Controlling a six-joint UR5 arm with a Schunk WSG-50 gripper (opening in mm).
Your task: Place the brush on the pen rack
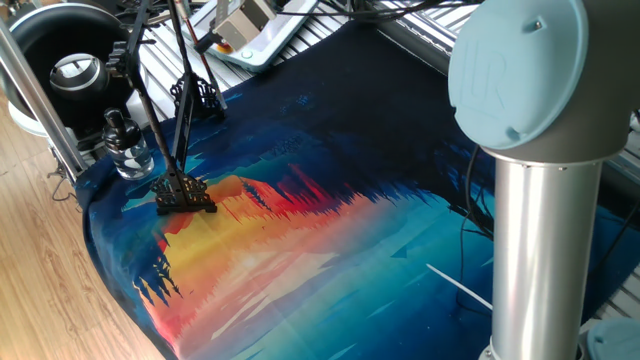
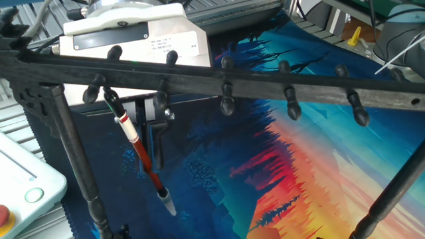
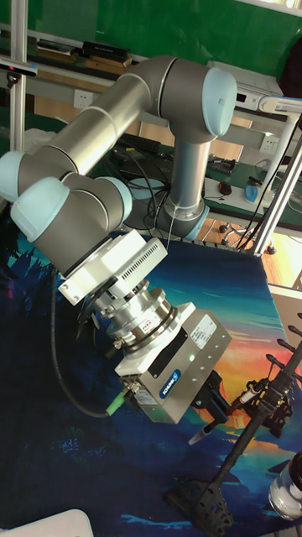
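Note:
The brush [image 2: 136, 143], a reddish-brown stick with a dark upper end and a pale tip, hangs slanting from a peg on the top bar of the black pen rack [image 2: 265, 74]. Its tip points down toward the mat. In the tall fixed view the brush [image 3: 220, 419] runs from the pen rack [image 3: 252, 428] down past my gripper [image 3: 216, 409]. The dark fingers [image 2: 161, 136] of my gripper [image 2: 154, 166] hold the brush between them. The rack's footed base [image 1: 183, 192] stands at the mat's left edge.
A clear glass bottle [image 1: 125, 148] with a black cap stands beside the rack. A black round container [image 1: 75, 60] sits behind it. A thin white rod [image 1: 460, 283] lies on the colourful mat [image 1: 330, 230] near the arm's column [image 1: 540, 250].

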